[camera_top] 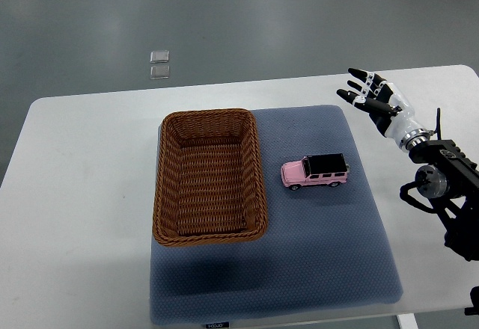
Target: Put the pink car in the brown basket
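A pink toy car [315, 171] with a black roof stands on the blue-grey mat [329, 254], just right of the brown wicker basket [168, 194]. The basket holds nothing. My right hand [368, 93] hovers over the table's far right part, up and to the right of the car, fingers spread and holding nothing. Its arm enters from the right edge. The left arm is out of the picture.
The mat lies on a white table [82, 217] whose edges run near the picture's left and bottom. On the grey floor beyond the table sit two small clear squares [159, 64].
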